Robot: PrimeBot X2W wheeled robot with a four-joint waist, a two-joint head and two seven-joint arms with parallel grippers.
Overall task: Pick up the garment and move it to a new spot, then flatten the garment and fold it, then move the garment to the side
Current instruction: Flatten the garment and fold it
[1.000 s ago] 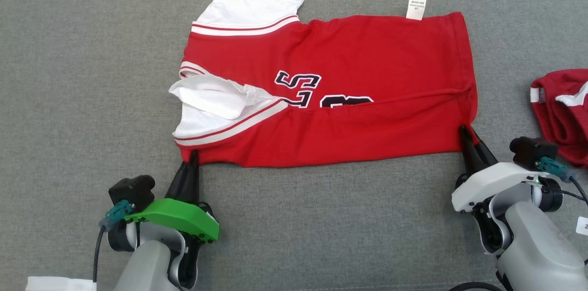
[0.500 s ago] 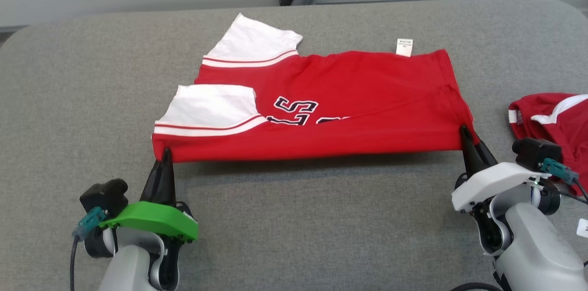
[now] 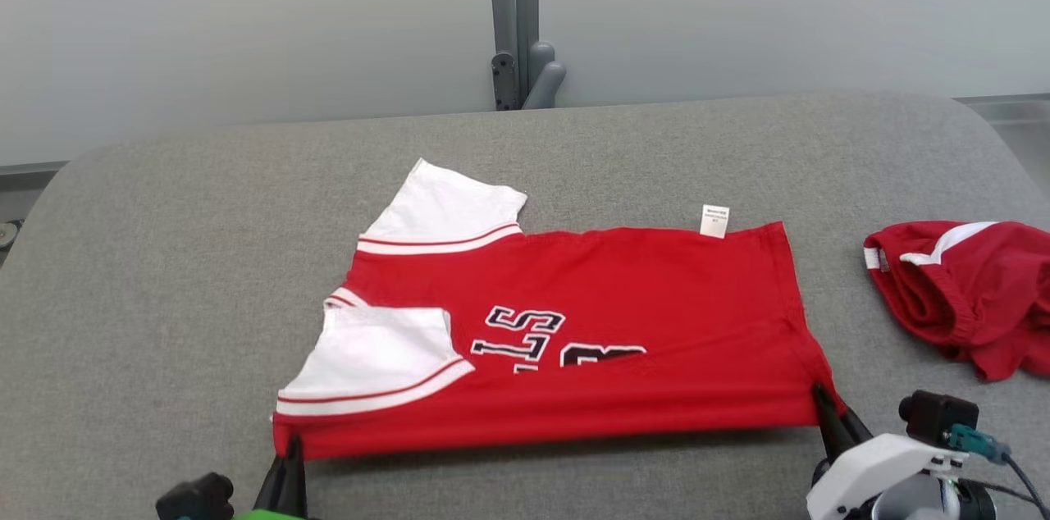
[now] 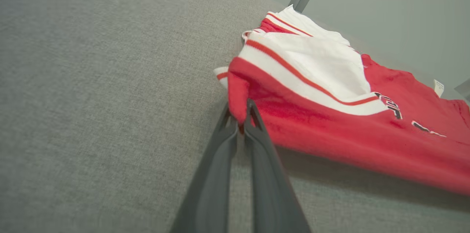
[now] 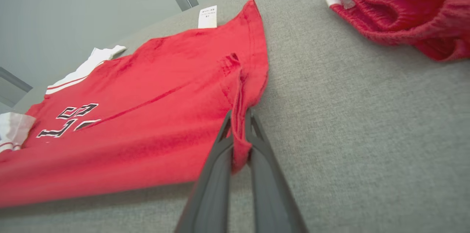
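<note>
In the head view the garment [image 3: 623, 315], a red jersey with white sleeves, lies spread on the grey table [image 3: 164, 257] to the left of the red shorts [image 3: 960, 298] and well apart from them. Its near edge is pulled taut and raised off the cloth, with a shadow beneath. The left gripper [image 3: 289, 454] is clamped on the near corner farthest from the shorts, and the right gripper [image 3: 820, 399] is clamped on the near corner nearest them. Compared with a second ago the camera has tipped up, so wall now shows behind the table. The garment's own change is that the near edge, then already gripped and straight, is lifted a little higher, and the crumpled near sleeve has flattened. In the left wrist view both fingers pinch a red tuck of hem just below the white sleeve [image 4: 315, 64]. In the right wrist view the fingers nip a doubled fold of hem, with the care label [image 5: 207, 16] on the far edge and the shorts beyond. I judge this to be the flatten-and-fold step. The next move calls for both arms to travel in step, laying the held edge down on the near side and letting go.
</note>
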